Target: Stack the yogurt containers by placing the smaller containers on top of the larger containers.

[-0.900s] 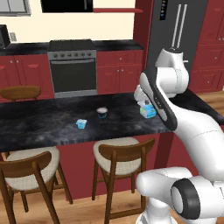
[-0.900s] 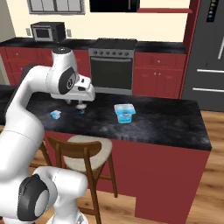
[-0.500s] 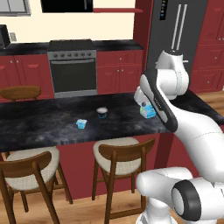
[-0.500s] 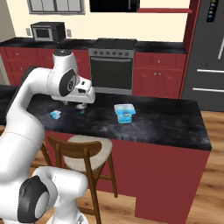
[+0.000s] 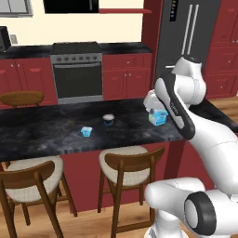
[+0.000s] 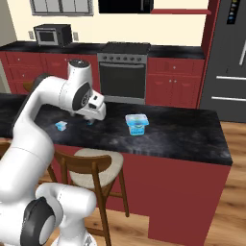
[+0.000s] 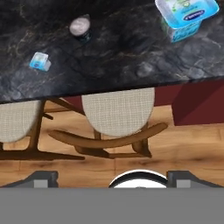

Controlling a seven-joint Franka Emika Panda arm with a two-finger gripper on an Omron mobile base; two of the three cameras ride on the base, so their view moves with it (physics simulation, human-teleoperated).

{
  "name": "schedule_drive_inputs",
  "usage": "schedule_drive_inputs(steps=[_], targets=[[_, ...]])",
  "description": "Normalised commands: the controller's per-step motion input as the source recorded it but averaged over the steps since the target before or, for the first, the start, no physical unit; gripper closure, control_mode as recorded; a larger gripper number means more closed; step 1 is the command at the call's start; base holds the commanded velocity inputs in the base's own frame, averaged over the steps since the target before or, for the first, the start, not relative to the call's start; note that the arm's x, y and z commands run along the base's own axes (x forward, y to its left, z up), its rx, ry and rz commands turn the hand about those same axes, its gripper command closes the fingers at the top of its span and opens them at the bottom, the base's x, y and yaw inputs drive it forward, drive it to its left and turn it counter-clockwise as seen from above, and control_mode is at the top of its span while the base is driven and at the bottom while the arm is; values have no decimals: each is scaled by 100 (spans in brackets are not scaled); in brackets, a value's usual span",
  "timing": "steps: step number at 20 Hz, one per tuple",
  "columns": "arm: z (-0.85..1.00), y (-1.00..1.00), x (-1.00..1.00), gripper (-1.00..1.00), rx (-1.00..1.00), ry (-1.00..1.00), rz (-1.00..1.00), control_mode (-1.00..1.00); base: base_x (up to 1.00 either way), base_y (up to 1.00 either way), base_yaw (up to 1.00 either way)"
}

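Hand view looks down over the near edge of the dark worktop (image 7: 131, 52), and the pincer (image 7: 111, 178) has its tips spread wide apart at the bottom, with nothing between them. All three containers stand untouched and apart from each other on the stone. The boxy blue-and-white pack (image 7: 186, 17) sits alone toward the right, nothing on its lid. The dark teal cup (image 7: 81, 28) with its pale top stands in the middle, and the small light-blue tub (image 7: 40, 61) lies further left, near the front edge. From the left base view the same row reads tub (image 5: 86, 131), cup (image 5: 109, 119), pack (image 5: 158, 116), left to right.

No stacking looks done yet; I judge the step in hand to be the approach for a first pick. The hand hangs high and out over the stool (image 7: 117, 109), so the next move calls for swinging in over the worktop, coming down on one small container, likely the teal cup, and closing on its sides.
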Motion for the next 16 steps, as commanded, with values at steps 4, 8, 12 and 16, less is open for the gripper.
schedule_drive_inputs(steps=[4, 8, 12, 16], targets=[[-1, 16, 5, -100, 10, 4, -17, -100, 0, 0, 0], [-5, 29, 20, -100, 6, 4, -19, -100, 0, 0, 0], [-11, 26, 33, -100, 3, 3, -19, -100, 0, 0, 0], [-24, 3, 34, -100, 2, 2, -10, -100, 0, 0, 0]])
